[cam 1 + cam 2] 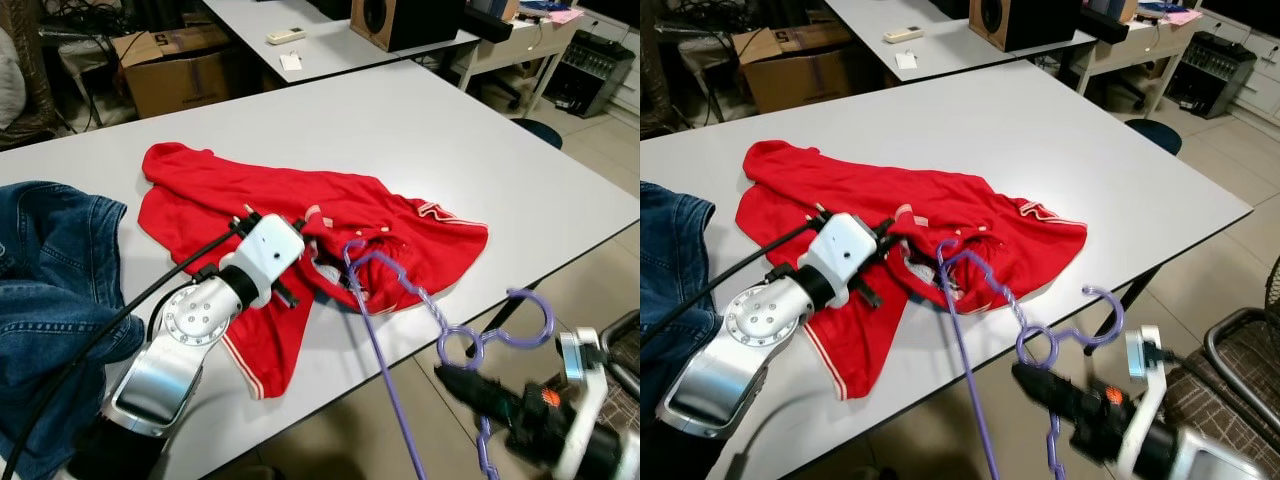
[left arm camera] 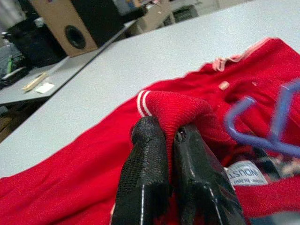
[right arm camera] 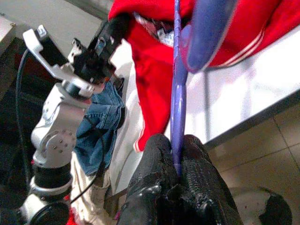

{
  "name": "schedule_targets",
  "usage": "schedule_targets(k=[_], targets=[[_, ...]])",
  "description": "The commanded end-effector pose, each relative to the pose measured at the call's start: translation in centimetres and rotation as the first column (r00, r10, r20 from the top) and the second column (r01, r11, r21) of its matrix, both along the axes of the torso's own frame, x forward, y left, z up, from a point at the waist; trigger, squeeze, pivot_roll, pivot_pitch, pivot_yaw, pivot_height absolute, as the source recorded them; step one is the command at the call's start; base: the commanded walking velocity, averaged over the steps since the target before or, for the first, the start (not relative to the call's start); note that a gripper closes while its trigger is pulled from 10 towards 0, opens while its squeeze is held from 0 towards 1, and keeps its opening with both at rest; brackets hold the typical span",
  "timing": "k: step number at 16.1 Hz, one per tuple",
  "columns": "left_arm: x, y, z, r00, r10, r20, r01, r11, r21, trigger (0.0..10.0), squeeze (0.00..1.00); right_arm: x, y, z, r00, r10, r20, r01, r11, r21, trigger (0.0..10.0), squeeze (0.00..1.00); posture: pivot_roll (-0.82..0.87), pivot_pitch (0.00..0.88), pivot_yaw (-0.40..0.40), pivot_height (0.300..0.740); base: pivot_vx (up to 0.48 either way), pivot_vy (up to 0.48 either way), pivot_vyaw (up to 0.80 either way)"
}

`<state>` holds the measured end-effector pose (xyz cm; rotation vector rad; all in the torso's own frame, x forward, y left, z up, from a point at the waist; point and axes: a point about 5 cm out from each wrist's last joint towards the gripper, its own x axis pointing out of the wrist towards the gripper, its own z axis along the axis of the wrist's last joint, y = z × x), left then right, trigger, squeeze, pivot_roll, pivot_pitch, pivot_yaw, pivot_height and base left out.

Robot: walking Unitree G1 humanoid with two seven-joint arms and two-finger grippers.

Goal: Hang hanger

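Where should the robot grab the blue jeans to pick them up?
Best guess: the bunched fold on top of the blue jeans, pinched from above. They lie crumpled at the table edge, partly hanging over, so raised folds give the fingers something to close on.

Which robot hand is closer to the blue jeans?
Left. The left gripper pinches the red shirt collar on the table, beside the blue jeans. The right gripper holds the purple hanger past the table's edge, farther away.
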<state>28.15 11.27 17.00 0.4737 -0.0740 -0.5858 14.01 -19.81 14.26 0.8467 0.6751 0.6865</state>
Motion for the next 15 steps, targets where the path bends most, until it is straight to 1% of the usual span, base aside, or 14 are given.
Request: schedule_targets(k=[1, 2, 3, 4, 5, 6, 7, 8, 9, 10, 12, 13, 14, 15], targets=[[0.5, 0.2, 1.1, 0.998, 0.037, 0.057, -0.035, 0.999, -0.033, 0.0, 0.00, -0.4, 0.0, 0.8, 1.000, 0.011, 0.012, -0.011, 1.000, 0.012, 10.0, 0.00, -0.05, 0.101, 0.002, 0.740, 0.000, 0.000, 0.00], [0.6, 0.2, 1.2, 0.997, 0.045, 0.063, -0.043, 0.998, -0.045, 0.0, 0.00, -0.6, 0.0, 0.9, 1.000, 0.011, 0.010, -0.011, 1.000, 0.013, 10.0, 0.00, -0.05, 0.102, 0.002, 0.740, 0.000, 0.000, 0.00], [0.8, 0.2, 1.5, 0.995, 0.058, 0.080, -0.054, 0.997, -0.058, 0.3, 0.00, -0.8, 0.0, 1.0, 1.000, 0.005, 0.003, -0.005, 1.000, 0.016, 10.0, 0.00, -0.06, 0.104, 0.004, 0.740, 0.000, 0.000, 0.00], [0.8, 0.0, 1.8, 0.995, 0.050, 0.087, -0.043, 0.996, -0.076, 0.4, 0.00, -0.9, 0.0, 1.1, 1.000, -0.002, -0.005, 0.002, 1.000, 0.018, 10.0, 0.00, -0.06, 0.104, 0.006, 0.740, 0.000, 0.000, 0.00], [0.9, 0.0, 1.9, 0.994, 0.053, 0.092, -0.045, 0.995, -0.084, 0.9, 0.00, -1.0, 0.0, 1.1, 1.000, -0.010, -0.012, 0.010, 1.000, 0.019, 10.0, 0.00, -0.06, 0.104, 0.006, 0.740, 0.000, 0.000, 0.00], [0.7, -0.3, 2.2, 0.995, 0.019, 0.099, -0.008, 0.994, -0.106, 0.7, 0.00, -0.8, -0.1, 1.0, 0.999, -0.039, -0.027, 0.040, 0.999, 0.028, 10.0, 0.00, -0.06, 0.103, 0.010, 0.740, 0.000, 0.000, 0.00], [0.4, -0.6, 2.3, 0.995, -0.017, 0.098, 0.028, 0.993, -0.114, 0.1, 0.00, -0.6, -0.3, 0.9, 0.998, -0.059, -0.033, 0.061, 0.998, 0.035, 10.0, 0.00, -0.06, 0.103, 0.011, 0.740, 0.000, 0.000, 0.00], [-0.3, -1.1, 2.3, 0.991, -0.100, 0.087, 0.110, 0.987, -0.119, 0.0, 0.00, -0.1, -0.3, 0.9, 0.997, -0.077, -0.029, 0.078, 0.996, 0.046, 10.0, 0.00, -0.06, 0.103, 0.013, 0.740, 0.000, 0.000, 0.00], [-0.6, -1.2, 2.1, 0.989, -0.131, 0.074, 0.139, 0.984, -0.109, 0.0, 0.00, 0.2, -0.2, 1.0, 0.996, -0.081, -0.021, 0.082, 0.995, 0.058, 10.0, 0.00, -0.05, 0.101, 0.014, 0.740, 0.000, 0.000, 0.00], [-0.8, -1.1, 1.9, 0.986, -0.151, 0.070, 0.157, 0.983, -0.094, 0.0, 0.00, 0.9, -0.2, 1.1, 0.996, -0.089, -0.013, 0.090, 0.992, 0.090, 10.0, 0.00, -0.05, 0.099, 0.014, 0.740, 0.000, 0.000, 0.00], [-1.0, -1.1, 2.0, 0.983, -0.169, 0.073, 0.175, 0.980, -0.096, 0.0, 0.00, 1.3, -0.2, 1.0, 0.995, -0.096, -0.018, 0.097, 0.990, 0.104, 10.0, 0.00, -0.05, 0.099, 0.015, 0.740, 0.000, 0.000, 0.00], [-1.1, -1.2, 2.2, 0.980, -0.184, 0.079, 0.191, 0.977, -0.097, 0.0, 0.00, 1.8, -0.2, 0.8, 0.994, -0.102, -0.032, 0.106, 0.986, 0.133, 10.0, 0.00, -0.04, 0.098, 0.015, 0.740, 0.000, 0.000, 0.00], [-1.1, -1.1, 2.8, 0.978, -0.184, 0.103, 0.194, 0.976, -0.100, 0.0, 0.00, 2.3, -0.2, 0.4, 0.991, -0.116, -0.072, 0.127, 0.978, 0.166, 10.0, 0.00, -0.03, 0.094, 0.006, 0.740, 0.000, 0.000, 0.00], [-0.9, -1.0, 3.1, 0.979, -0.172, 0.111, 0.183, 0.977, -0.105, 0.0, 0.00, 2.4, -0.2, 0.3, 0.990, -0.115, -0.082, 0.127, 0.978, 0.166, 10.0, 0.00, -0.03, 0.094, 0.006, 0.740, 0.000, 0.000, 0.00]])
